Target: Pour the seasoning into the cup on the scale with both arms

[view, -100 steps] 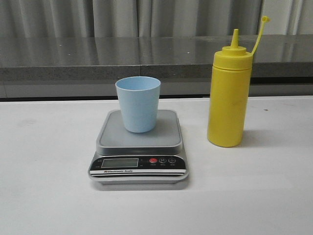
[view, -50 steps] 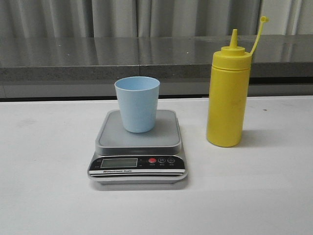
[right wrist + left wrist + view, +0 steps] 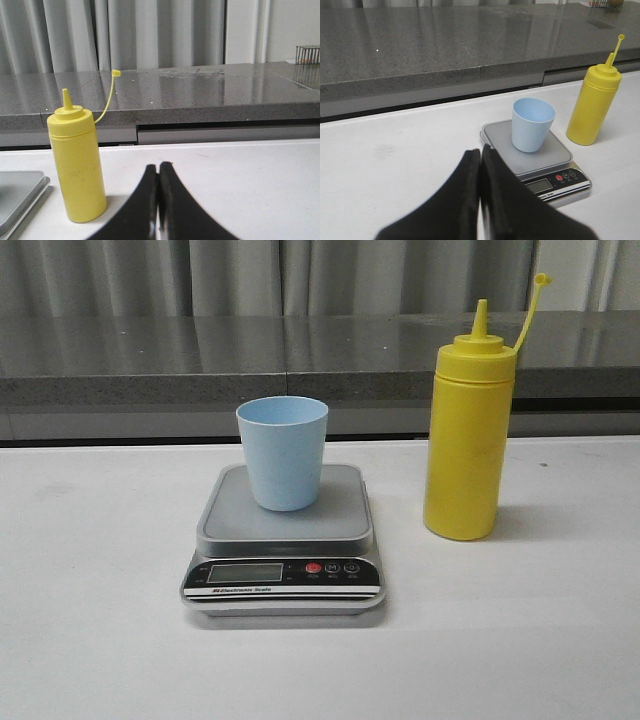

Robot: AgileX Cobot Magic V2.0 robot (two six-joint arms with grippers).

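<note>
Three things stand on the white table (image 3: 90, 640), well ahead of a grey stone counter (image 3: 150, 360) with pale curtains (image 3: 230, 275) behind it. Largest of them is the scale (image 3: 285, 545), flat near the middle, its black panel and red button facing the robot. To its right, apart from it, the bottle (image 3: 468, 435) stands upright, its nozzle uncovered and the cap strap curving up to the right. The cup (image 3: 283, 452) sits upright on the scale's platform, toward its back edge, mouth open upward; what it holds cannot be told from here.

Neither arm shows in the front view. The left gripper (image 3: 480, 165) has its fingers pressed together on nothing, short of the scale. The right gripper (image 3: 158, 172) is likewise closed and empty, near the bottle but not touching it.
</note>
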